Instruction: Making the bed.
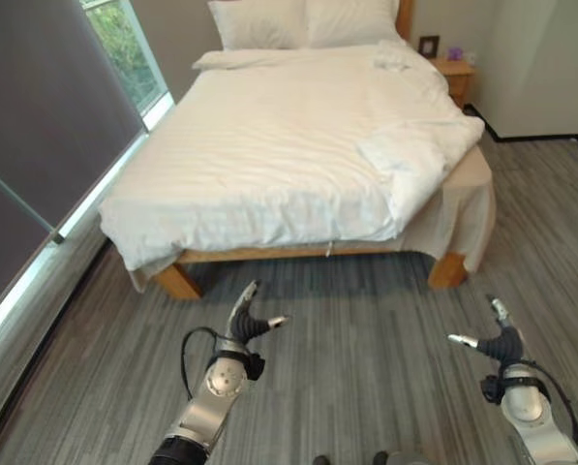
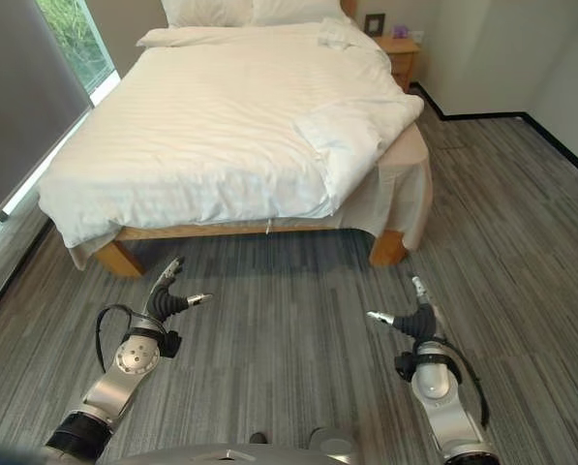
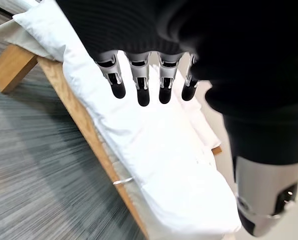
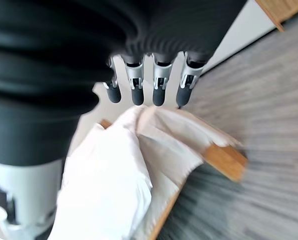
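Note:
A wooden bed (image 1: 177, 279) stands ahead with a white duvet (image 1: 269, 145) spread over it. The duvet's right foot corner (image 1: 414, 160) is folded back on itself, baring a beige sheet (image 1: 468, 208) over the bed's right side. Two white pillows (image 1: 303, 21) lie at the head. My left hand (image 1: 248, 322) hovers over the carpet short of the bed's foot, fingers straight, holding nothing. My right hand (image 1: 500, 339) hangs at the lower right, also open and empty. In the wrist views the left hand's fingers (image 3: 143, 90) and the right hand's fingers (image 4: 158, 90) point toward the bed.
A wooden nightstand (image 1: 455, 76) with a small frame stands right of the headboard. A window and grey blind (image 1: 46, 126) run along the left wall, close to the bed. Grey carpet (image 1: 366, 329) lies between me and the bed.

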